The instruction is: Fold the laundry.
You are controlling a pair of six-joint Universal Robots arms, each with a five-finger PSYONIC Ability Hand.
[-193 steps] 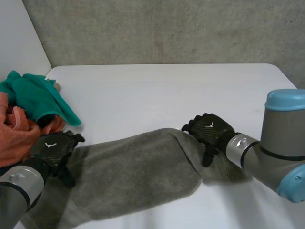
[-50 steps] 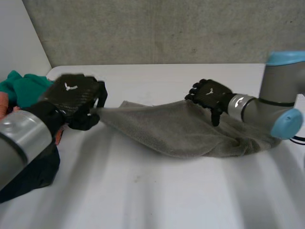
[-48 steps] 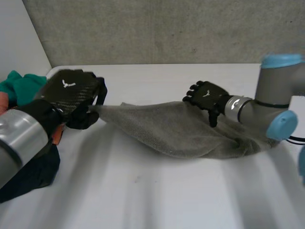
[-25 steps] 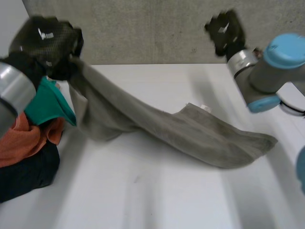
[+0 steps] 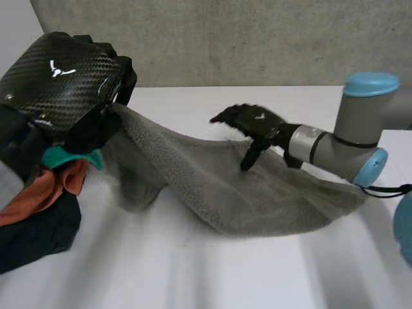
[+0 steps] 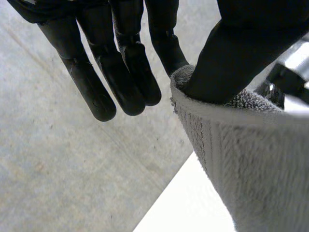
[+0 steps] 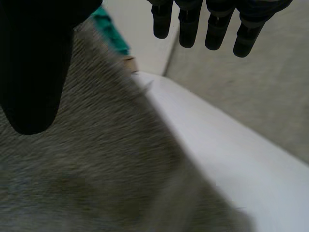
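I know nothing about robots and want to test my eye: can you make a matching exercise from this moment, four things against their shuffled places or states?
Things: 1 grey terry towel; 2 black left hand; 3 black right hand; 4 orange cloth.
States: A open, over the towel; B heaped at the left of the white table; C one end lifted, the rest lying on the table; D pinching the towel's edge.
Pairs: 1-C; 2-D; 3-A; 4-B.

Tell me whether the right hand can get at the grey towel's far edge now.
Probably yes: the right hand is open over the far edge of the grey towel, nothing between; the left hand pinches a corner.
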